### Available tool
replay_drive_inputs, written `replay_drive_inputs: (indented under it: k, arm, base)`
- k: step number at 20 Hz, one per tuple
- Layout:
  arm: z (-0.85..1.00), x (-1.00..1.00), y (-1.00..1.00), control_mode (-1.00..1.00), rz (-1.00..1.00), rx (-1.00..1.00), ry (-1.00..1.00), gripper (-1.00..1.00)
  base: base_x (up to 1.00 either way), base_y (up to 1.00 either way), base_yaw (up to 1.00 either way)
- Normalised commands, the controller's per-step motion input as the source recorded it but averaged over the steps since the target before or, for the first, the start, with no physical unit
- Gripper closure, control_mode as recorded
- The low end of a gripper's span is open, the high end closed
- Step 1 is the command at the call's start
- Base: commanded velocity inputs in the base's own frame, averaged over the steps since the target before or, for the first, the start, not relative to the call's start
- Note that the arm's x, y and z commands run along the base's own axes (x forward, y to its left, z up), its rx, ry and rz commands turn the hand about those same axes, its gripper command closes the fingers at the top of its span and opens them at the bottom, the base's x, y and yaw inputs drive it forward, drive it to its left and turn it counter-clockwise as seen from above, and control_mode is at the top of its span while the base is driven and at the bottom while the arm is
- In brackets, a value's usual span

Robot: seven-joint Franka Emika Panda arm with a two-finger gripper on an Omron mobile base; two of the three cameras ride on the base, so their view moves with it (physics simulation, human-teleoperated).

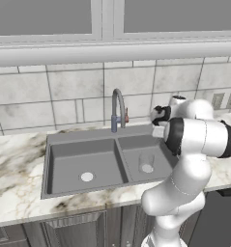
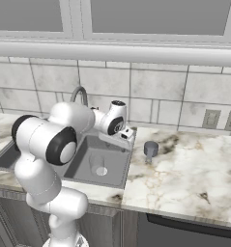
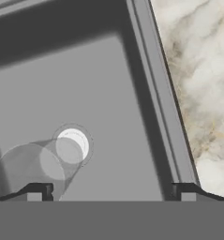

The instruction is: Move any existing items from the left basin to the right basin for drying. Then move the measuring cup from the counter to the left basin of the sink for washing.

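Drinking glass [image 1: 146,162] is standing upright in the right basin [image 1: 158,149], first step apparently done. Measuring cup [image 2: 151,149] is waiting on the tabletop [image 2: 194,169]. Hand [image 3: 111,191] is hovering open, gripping nothing; left basin [image 1: 68,154] is holding nothing.

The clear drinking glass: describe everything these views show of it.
The clear drinking glass is see-through, nearly colourless and straight-sided, with a round open rim. It stands upright on the floor of the narrower right basin of the dark grey sink, right by the white round drain. In the hand view it sits below the camera, near one fingertip. Nothing grips it; the jaws are open.
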Motion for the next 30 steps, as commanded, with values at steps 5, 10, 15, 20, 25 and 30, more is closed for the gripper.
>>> replay_drive_inputs:
  k: [5,10,15,20,25,30]
  arm:
    - [0.24,-0.08,-0.53,-1.0,0.0,0.0,0.0,-1.0]
    - [0.19,-0.11,-0.5,-1.0,0.0,-0.01,-0.01,-1.0]
    - [0.12,-0.06,-0.48,-1.0,0.0,-0.02,-0.04,-1.0]
    - [0.02,0.0,-0.41,-1.0,0.0,-0.01,-0.04,-1.0]
    - [0.0,0.0,-0.43,-1.0,0.0,0.0,-0.05,-1.0]
    - [-0.01,0.0,-0.4,-1.0,0.0,0.0,-0.03,-1.0]
  base:
    - [0.0,0.0,0.0]
    - [0.0,0.0,0.0]
    - [0.0,0.0,0.0]
    - [0.0,0.0,0.0]
    - [0.0,0.0,0.0]
    - [0.0,0.0,0.0]
